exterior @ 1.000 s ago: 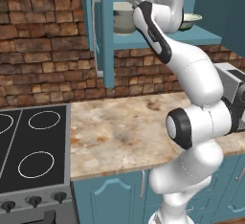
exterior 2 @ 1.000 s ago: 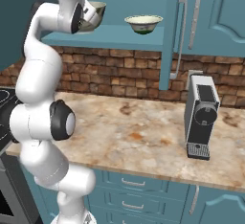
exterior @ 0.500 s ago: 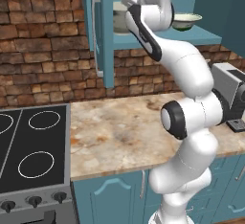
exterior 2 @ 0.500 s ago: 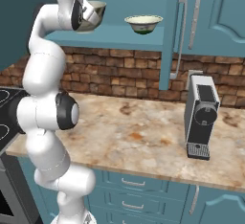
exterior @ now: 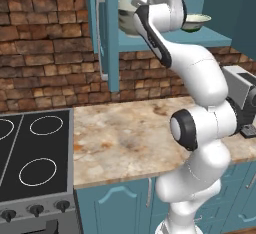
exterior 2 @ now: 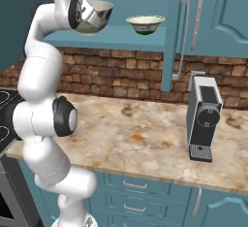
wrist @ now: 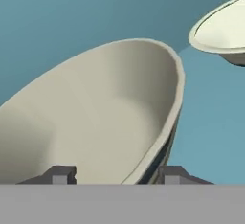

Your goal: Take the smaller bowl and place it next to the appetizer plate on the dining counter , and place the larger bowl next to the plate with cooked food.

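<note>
The larger bowl (exterior 2: 95, 18), deep and grey-beige, sits on the teal cabinet shelf (exterior 2: 145, 39); it also shows behind the hand (exterior: 127, 21) and close up (wrist: 105, 113). My gripper (wrist: 115, 174) straddles its near rim, one fingertip (wrist: 60, 174) inside and the other outside the wall. The jaws stand apart, and the inner tip is short of the wall. The smaller bowl (exterior 2: 145, 23), cream-green on a dark foot, stands to the right on the same shelf (exterior: 198, 22) (wrist: 224, 26). The dining counter and both plates are out of view.
An open cabinet door (exterior: 103, 33) hangs left of the shelf, and another door (exterior 2: 180, 27) hangs right of it. A coffee machine (exterior 2: 203, 119) stands on the marbled counter (exterior 2: 140, 138) below. A stove (exterior: 30, 153) lies at the left.
The hand has eased in over the larger bowl's rim, and the fingers have drawn closer together around it. The larger bowl has shifted and tipped a little; the smaller bowl has not moved.
</note>
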{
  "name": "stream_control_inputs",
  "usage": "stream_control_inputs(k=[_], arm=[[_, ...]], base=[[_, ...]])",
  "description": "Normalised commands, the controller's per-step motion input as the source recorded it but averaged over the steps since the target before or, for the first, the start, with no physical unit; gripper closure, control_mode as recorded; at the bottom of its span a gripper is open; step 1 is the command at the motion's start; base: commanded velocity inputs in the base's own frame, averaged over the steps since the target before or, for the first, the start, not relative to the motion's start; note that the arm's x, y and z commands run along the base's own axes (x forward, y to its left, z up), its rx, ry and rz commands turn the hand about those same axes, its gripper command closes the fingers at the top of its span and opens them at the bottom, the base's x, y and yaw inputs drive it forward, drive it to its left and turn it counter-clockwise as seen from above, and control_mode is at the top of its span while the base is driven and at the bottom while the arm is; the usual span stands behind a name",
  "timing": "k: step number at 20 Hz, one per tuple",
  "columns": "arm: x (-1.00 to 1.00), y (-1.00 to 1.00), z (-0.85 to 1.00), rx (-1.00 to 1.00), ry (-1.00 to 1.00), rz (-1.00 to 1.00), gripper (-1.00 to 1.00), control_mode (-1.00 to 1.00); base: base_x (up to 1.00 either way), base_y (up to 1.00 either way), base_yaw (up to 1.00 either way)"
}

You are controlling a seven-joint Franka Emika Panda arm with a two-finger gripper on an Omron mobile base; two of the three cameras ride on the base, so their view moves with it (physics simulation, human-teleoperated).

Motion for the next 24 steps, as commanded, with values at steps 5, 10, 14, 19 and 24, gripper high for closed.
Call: stream_control_inputs(k=[5,10,14,19,24], arm=[[-0.90,-0.41,0.01,0.00,-0.03,-0.06,1.00,-1.00],[-1.00,-0.33,-0.02,0.01,-0.02,0.00,1.00,-1.00],[-1.00,-0.19,-0.19,0.01,0.09,0.01,1.00,-1.00],[-1.00,-0.10,-0.01,0.03,0.05,0.08,1.00,-1.00],[-0.80,0.00,-0.52,0.00,0.15,0.06,1.00,-1.00]], base=[[0.00,0.00,0.00],[0.00,0.00,0.00],[0.00,0.00,0.00],[0.00,0.00,0.00],[0.00,0.00,0.00]])
